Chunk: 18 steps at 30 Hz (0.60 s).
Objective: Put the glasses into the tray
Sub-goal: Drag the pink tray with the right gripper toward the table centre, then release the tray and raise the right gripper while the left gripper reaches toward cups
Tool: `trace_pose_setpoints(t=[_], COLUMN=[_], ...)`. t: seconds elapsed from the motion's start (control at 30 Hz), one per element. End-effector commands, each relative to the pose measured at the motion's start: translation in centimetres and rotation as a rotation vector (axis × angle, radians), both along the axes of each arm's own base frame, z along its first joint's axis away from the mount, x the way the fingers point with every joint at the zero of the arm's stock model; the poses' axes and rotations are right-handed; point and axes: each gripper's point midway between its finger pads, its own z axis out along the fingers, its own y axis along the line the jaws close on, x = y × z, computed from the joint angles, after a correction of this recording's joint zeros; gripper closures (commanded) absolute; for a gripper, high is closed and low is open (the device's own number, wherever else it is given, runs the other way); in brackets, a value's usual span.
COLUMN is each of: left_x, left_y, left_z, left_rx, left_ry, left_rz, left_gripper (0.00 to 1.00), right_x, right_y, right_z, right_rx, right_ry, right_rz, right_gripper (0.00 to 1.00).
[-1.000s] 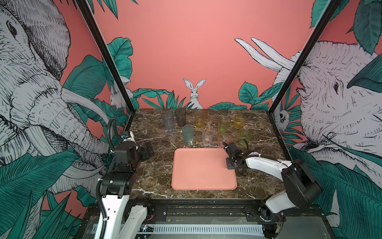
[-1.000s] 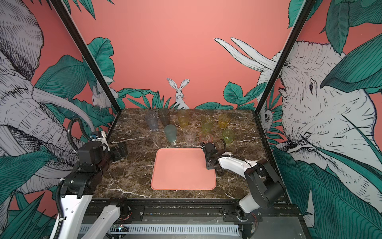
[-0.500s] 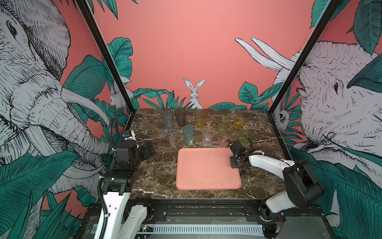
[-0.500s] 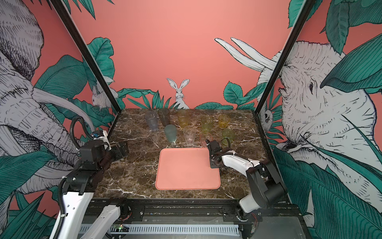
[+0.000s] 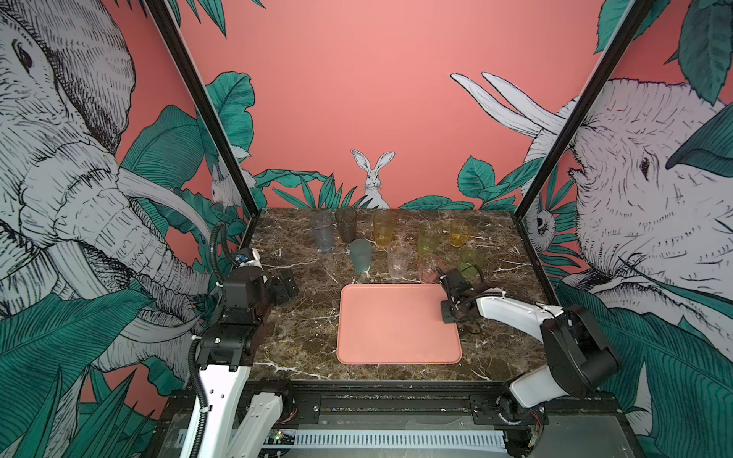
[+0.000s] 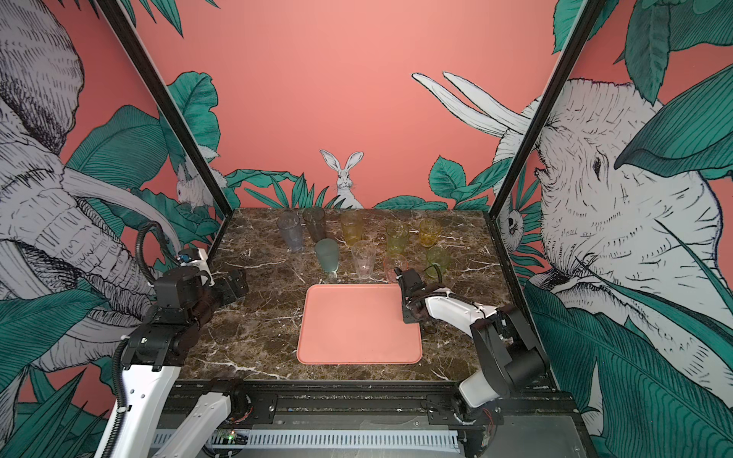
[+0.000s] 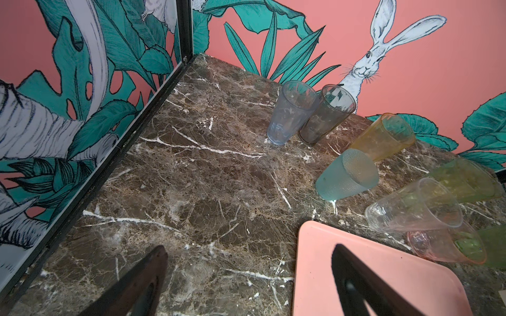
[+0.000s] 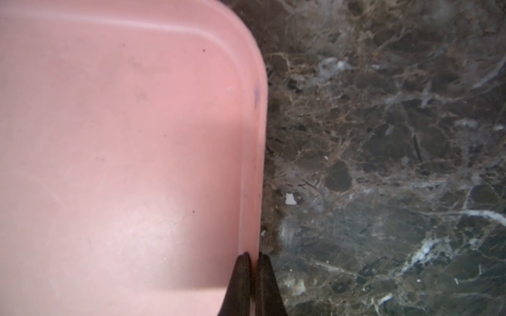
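The right hand point(image 8: 254, 258) is clenched on the right rim of the tray point(image 5: 396, 329), toward its far corner, with one finger inside the lip and one outside. The left hand point(image 7: 249, 247) hangs released, jaws spread wide, over the table point(image 5: 305, 329) to the left of the tray. The glasses point(image 5: 398, 257) (nine, variously tinted) stand on the table just beyond the tray's far edge, the pink glass point(image 5: 429, 269) nearest that edge.
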Motion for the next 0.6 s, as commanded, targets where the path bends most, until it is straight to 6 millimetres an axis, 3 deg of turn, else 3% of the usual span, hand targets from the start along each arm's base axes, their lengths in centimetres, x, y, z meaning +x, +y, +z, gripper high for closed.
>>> trace_pose_setpoints(t=[0.0,0.2,0.3,0.57], left_x=[0.2,0.3,0.4,0.7], left_y=[-0.2,-0.4,-0.6,-1.8], left_z=[-0.1,-0.2,-0.4,-0.9], left_rx=[-0.011,-0.022,-0.027,-0.061], left_ry=[-0.004,0.004,0.013,0.127], left_rz=[-0.002,-0.008,-0.021,-0.066], left_gripper=[0.05,0.06,0.06,0.08], right_x=[-0.7,-0.8,-0.7,0.0], right_y=[-0.5,-0.5,-0.4,0.1], right_z=[0.0,1.1,2.1,8.0], right_rx=[-0.012,0.015,0.027,0.105], right_ry=[0.016,-0.020,-0.034,-0.179], right_rz=[-0.009,-0.023,-0.021,0.004], right_gripper=[0.89,0.67,0.65,0.52])
